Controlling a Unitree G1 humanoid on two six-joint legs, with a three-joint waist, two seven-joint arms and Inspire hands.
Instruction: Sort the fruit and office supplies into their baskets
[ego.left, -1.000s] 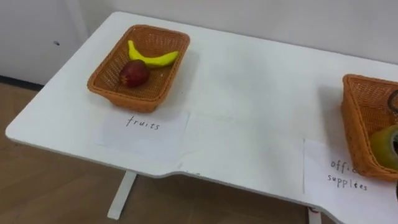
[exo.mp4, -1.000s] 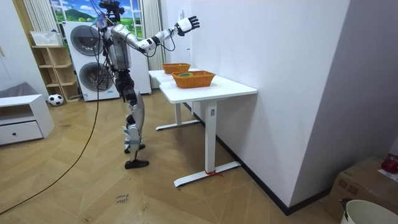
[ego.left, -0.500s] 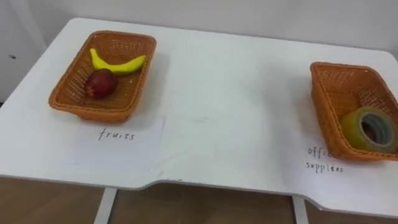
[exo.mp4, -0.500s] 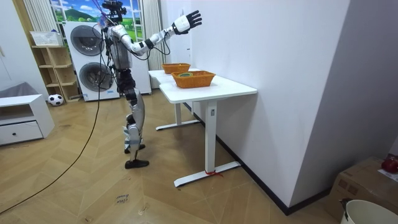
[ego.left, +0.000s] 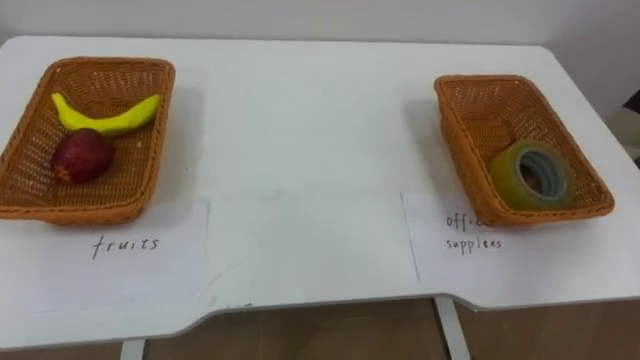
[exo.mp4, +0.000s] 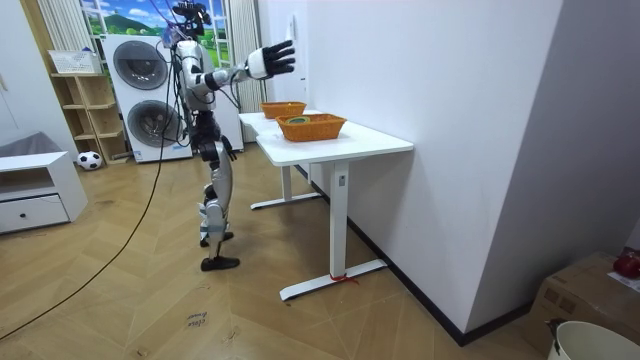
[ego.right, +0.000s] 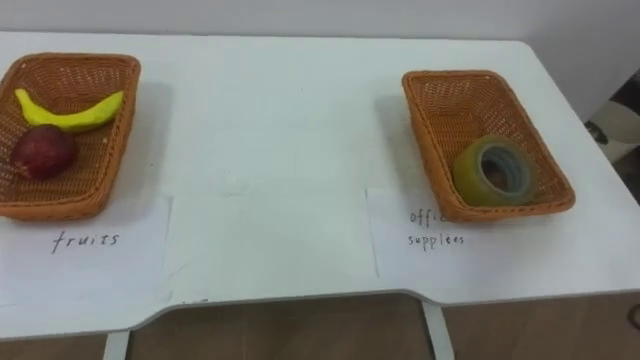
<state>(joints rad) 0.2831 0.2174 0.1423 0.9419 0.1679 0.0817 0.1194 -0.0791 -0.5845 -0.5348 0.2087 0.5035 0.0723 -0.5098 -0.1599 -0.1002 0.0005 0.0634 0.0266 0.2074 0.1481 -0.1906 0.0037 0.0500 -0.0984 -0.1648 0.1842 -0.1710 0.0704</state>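
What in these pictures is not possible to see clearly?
- Fruit basket: left end cut off by the eye views' left edge.
- Supplies label: top word's end hidden behind the rim of the supplies basket, both eye views.
- Banana and apple: in the room view, too small, behind the basket wall.

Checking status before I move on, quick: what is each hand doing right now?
Right hand: raised, open, holding nothing.
Left hand: down by the hip, cannot be told.
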